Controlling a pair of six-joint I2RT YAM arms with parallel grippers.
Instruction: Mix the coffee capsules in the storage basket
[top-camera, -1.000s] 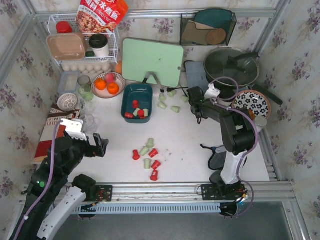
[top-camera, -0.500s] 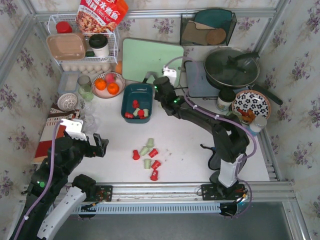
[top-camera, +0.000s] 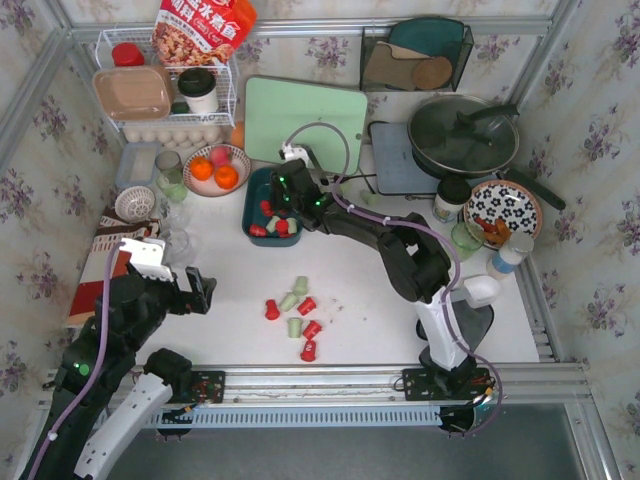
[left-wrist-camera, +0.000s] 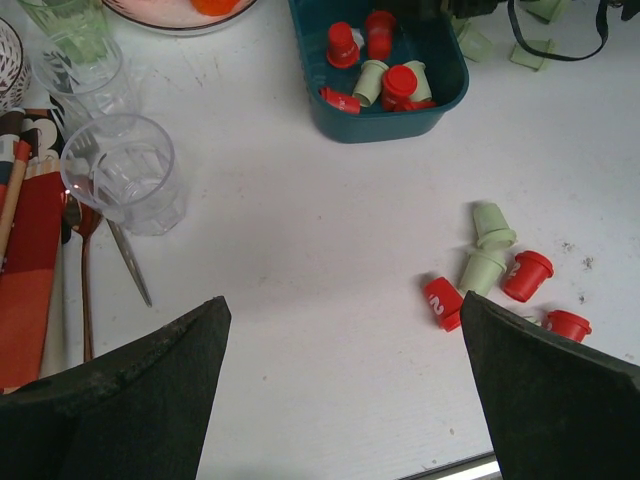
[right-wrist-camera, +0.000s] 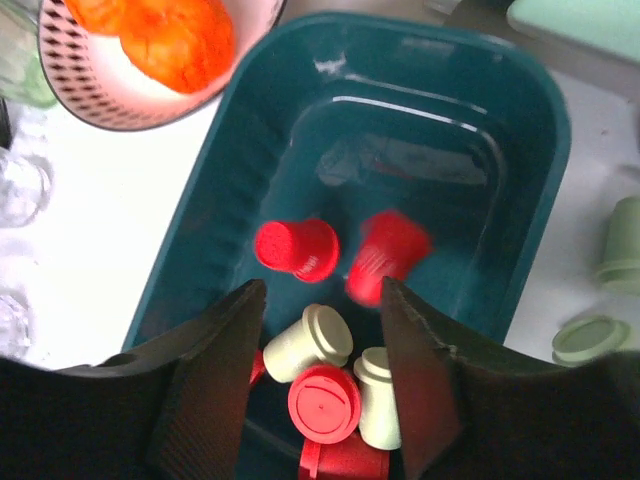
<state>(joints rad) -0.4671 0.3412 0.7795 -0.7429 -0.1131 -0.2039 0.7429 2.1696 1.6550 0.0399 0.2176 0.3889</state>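
The dark teal storage basket (top-camera: 251, 196) stands at the table's middle back, and shows in the left wrist view (left-wrist-camera: 385, 124) and the right wrist view (right-wrist-camera: 222, 205). It holds several red and pale green coffee capsules (right-wrist-camera: 307, 345). One red capsule (right-wrist-camera: 388, 256) in it is blurred. My right gripper (right-wrist-camera: 318, 372) is open, just above the capsules in the basket (top-camera: 286, 198). Several more capsules (top-camera: 297, 311) lie loose on the table in front. Some pale green ones (right-wrist-camera: 624, 246) lie right of the basket. My left gripper (left-wrist-camera: 340, 400) is open and empty over the table at the near left (top-camera: 196, 289).
A bowl of oranges (top-camera: 216, 168) and clear glasses (left-wrist-camera: 125, 175) stand left of the basket. A green cutting board (top-camera: 305, 120) and a white wire rack (top-camera: 165, 95) are behind it. A pot (top-camera: 463, 130) and a patterned plate (top-camera: 503, 208) are at the right.
My right arm has swung left, from beside the pot to over the basket. The left arm and the loose capsules in front have not moved.
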